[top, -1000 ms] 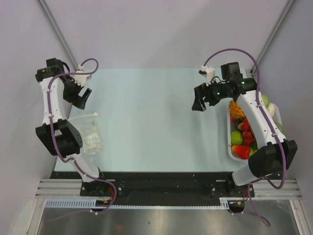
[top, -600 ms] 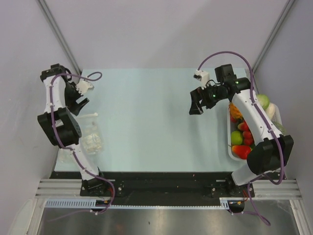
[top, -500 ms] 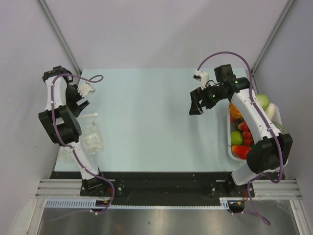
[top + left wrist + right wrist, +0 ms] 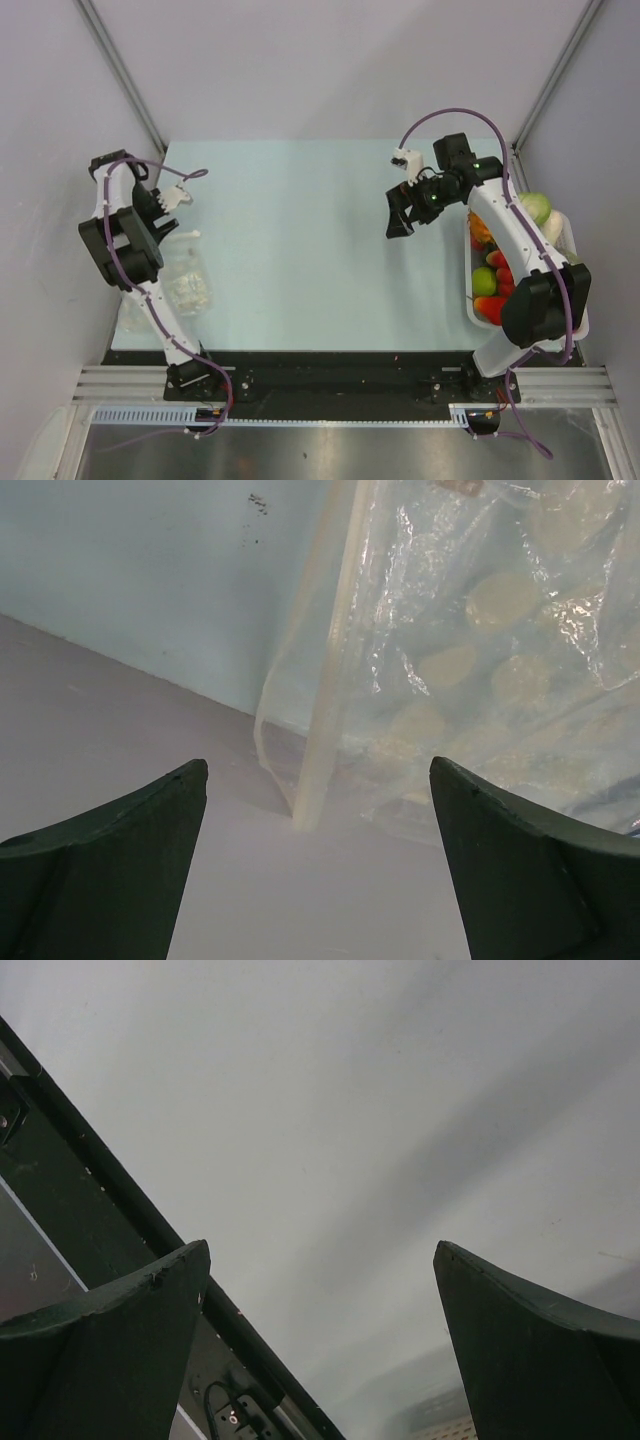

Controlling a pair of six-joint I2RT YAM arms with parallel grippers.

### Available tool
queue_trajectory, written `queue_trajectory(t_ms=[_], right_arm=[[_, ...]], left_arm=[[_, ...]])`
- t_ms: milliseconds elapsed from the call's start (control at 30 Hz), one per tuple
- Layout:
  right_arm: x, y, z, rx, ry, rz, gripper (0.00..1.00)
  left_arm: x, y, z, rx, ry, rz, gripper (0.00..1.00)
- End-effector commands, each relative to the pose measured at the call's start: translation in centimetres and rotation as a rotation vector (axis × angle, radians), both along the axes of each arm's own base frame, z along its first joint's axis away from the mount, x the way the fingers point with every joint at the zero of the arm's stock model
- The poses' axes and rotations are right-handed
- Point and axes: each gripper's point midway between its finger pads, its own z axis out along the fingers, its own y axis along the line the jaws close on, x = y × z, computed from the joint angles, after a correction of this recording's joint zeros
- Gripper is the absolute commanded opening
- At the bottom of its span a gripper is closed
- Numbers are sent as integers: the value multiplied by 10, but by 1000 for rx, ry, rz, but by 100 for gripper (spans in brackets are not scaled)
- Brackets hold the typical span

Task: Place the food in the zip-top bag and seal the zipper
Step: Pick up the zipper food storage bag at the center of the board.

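My left jaws hang released at the left edge of the overhead frame, just above the clear bag (image 4: 186,278) lying on the surface (image 4: 300,240). My right jaws, also spread wide and empty, hover at upper right, beside the white tray (image 4: 469,305) of toy food (image 4: 492,282).

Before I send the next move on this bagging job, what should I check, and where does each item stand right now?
1. The left claw open and empty: ok.
2. The right claw open and empty: ok.
3. The left claw lined up on the zipper of the zip-top bag: ok, the strip runs ahead between its fingers.
4. Bag mouth open: cannot tell.
5. The food in the bag: not ok, it lies in the tray.
6. The right claw above the food: not ok, it hangs over the table beside the tray.
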Motion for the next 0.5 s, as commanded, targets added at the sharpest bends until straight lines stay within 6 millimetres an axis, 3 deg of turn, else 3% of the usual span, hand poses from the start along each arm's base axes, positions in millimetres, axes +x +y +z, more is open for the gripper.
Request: queue_trajectory(t_ms=[0,133,233,267,433,467], right_arm=[[-1,3,0,1,-2,20,100],[-2,2,0,-9,-7,29,100],[-4,-2,0,-25,-16,42,100],[-4,-3,-1,-33,-18,42,100],[-7,-8,-3,-58,-13,58,100],[-7,-10,-3,-61,-13,61,100]], left_arm=[[-33,-13,-19,-88,155,-22,96],[-36,-19,-24,-130,174,-18,94],[-37,-24,-25,-150,172,-18,86],[-38,-25,-24,-156,169,-20,76],[-54,-33,-23,-167,196,-35,44],[-55,-33,-18,-160,186,-37,29]])
